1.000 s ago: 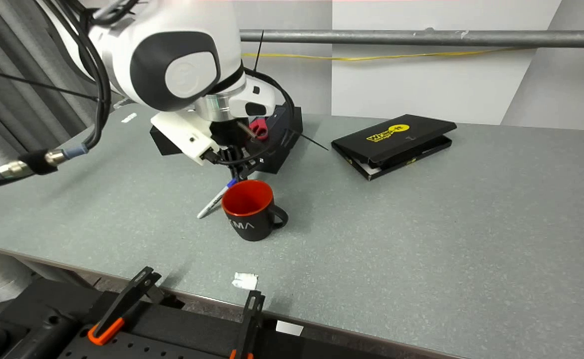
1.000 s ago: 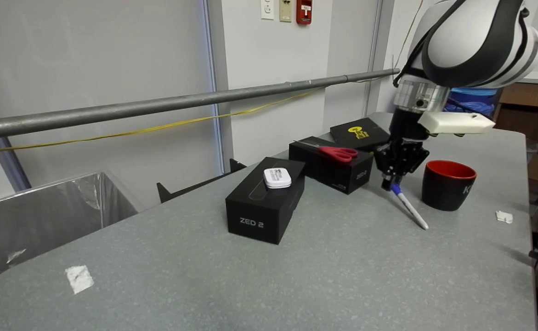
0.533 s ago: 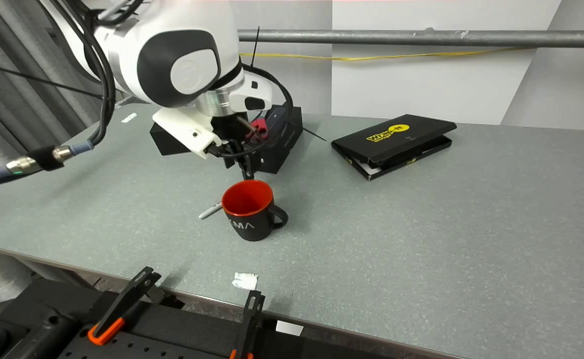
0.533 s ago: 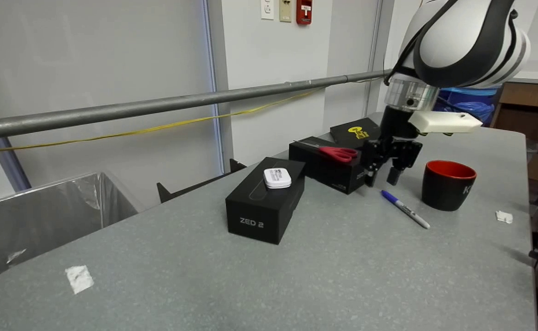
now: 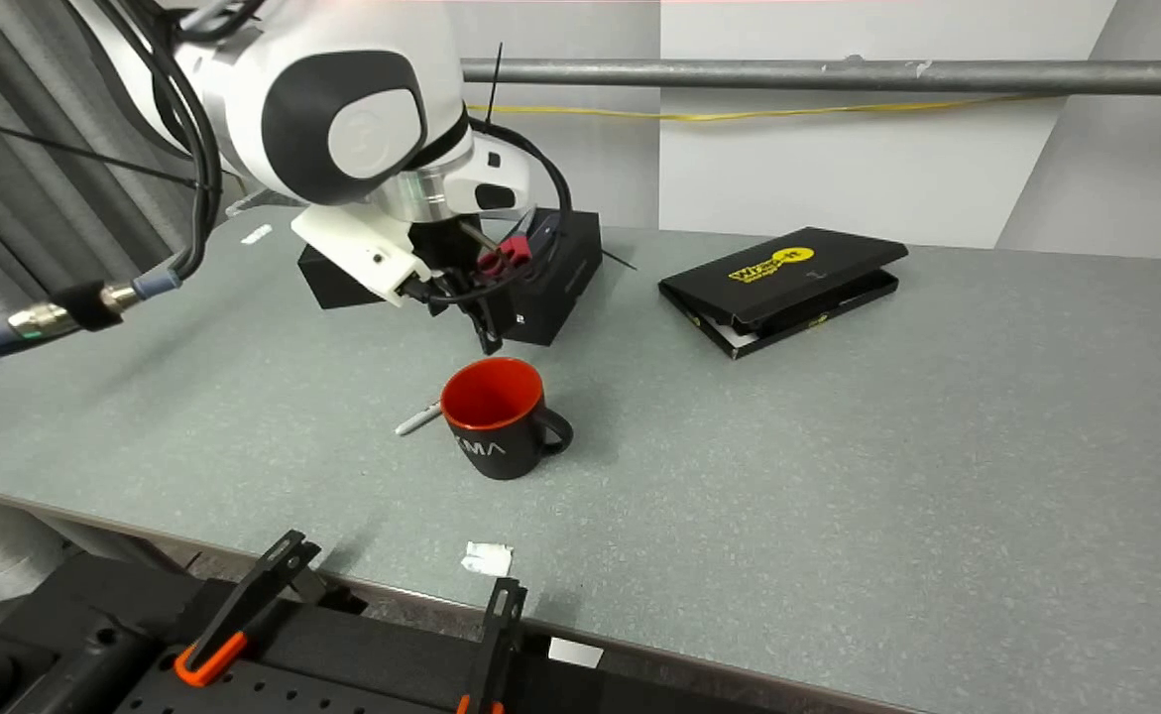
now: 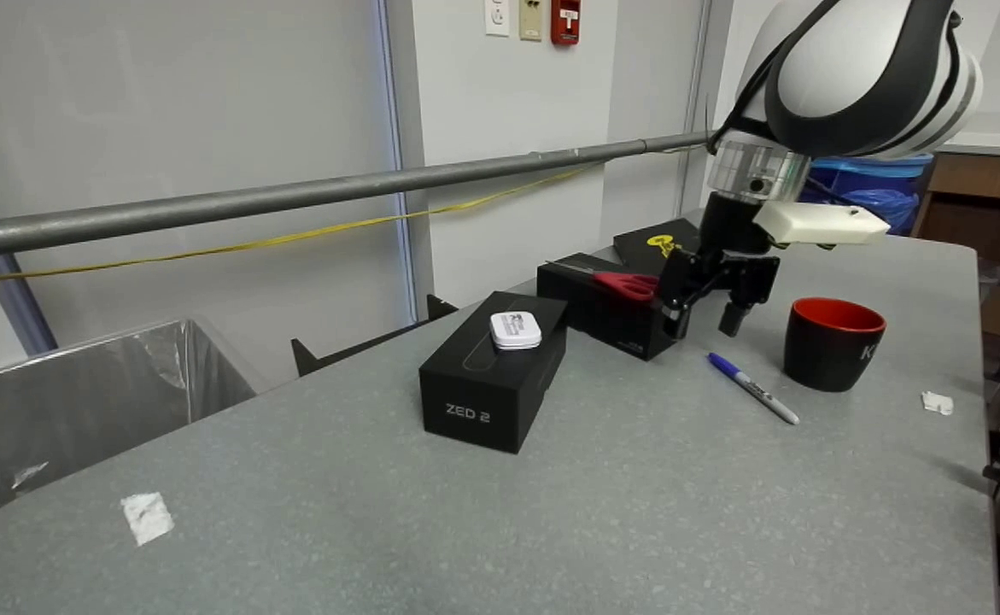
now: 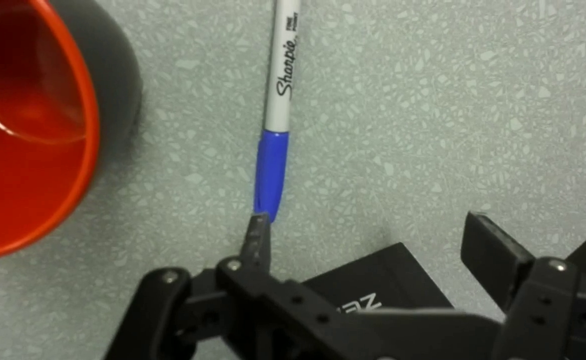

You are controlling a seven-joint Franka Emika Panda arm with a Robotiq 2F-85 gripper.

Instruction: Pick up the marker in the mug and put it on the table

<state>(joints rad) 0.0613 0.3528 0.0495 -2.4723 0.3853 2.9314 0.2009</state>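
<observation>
My fingers (image 7: 257, 242) are spread well apart, released, hanging above the tabletop (image 6: 551, 530). Below them, near the tip of one, the marker (image 7: 276, 110) lies flat on that grey speckled surface; my wrist view has that fingertip overlapping the end of the blue cap, while an exterior view shows me the two are apart. The mug (image 6: 833, 350), dark outside and red inside, stands upright beside the marker with a gap between them, and from an exterior view it hides the marker's capped end, leaving me the pale end. On the fingers' other side I have a black box (image 6: 598, 312) with red-handled scissors (image 6: 630, 285) lying on top; its white-lettered end also shows between the fingers in my wrist view. Near it sits a second black box (image 6: 487, 384), printed ZED 2, carrying a small white case (image 6: 516, 331). Behind the scissors lies a flat black carton (image 5: 783, 283) with yellow print, its lid a little raised. Over all this leans my white-and-black arm (image 6: 841, 77). Farther out I see a white scrap (image 6: 148, 518) toward one end of the tabletop, a clamp (image 5: 248, 605) with an orange tip just beyond its edge, a grey pipe (image 6: 337, 195) running along the wall (image 6: 508, 102) with a yellow cord (image 6: 337, 229) beneath it, and a bin (image 6: 90, 397) with a clear liner past the edge by the wall.
</observation>
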